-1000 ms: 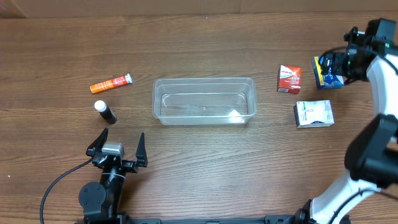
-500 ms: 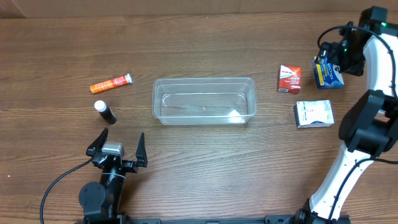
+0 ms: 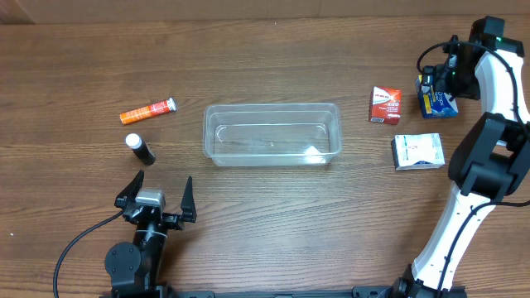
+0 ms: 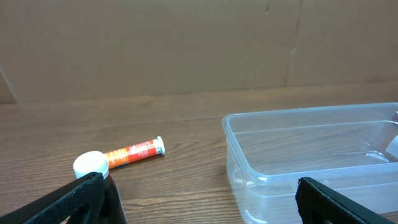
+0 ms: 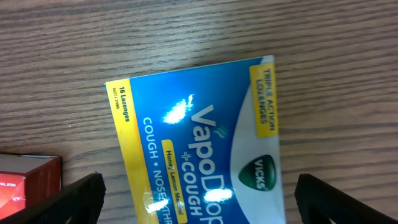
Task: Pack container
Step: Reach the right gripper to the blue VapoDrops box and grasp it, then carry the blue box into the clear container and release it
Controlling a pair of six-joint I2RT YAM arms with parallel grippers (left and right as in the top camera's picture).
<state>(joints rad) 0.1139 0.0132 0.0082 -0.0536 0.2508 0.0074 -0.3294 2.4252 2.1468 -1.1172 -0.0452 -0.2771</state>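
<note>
The clear plastic container [image 3: 272, 134] sits empty at the table's middle; it also shows in the left wrist view [image 4: 323, 155]. My right gripper [image 3: 443, 83] hovers open over the blue and yellow cough-drop box [image 3: 439, 101], which fills the right wrist view [image 5: 199, 137] between the spread fingers. A red box [image 3: 385, 105] and a white box [image 3: 418, 151] lie nearby. My left gripper [image 3: 156, 199] is open and empty near the front edge, below a black bottle with a white cap [image 3: 139, 148]. An orange tube [image 3: 147, 110] lies at the left.
The red box's corner shows in the right wrist view [image 5: 28, 180]. The orange tube [image 4: 134, 152] and the bottle's white cap [image 4: 91, 165] show in the left wrist view. A cardboard wall [image 4: 186, 43] stands behind the table.
My right gripper has come down closer over the blue box. The left arm has not moved.
</note>
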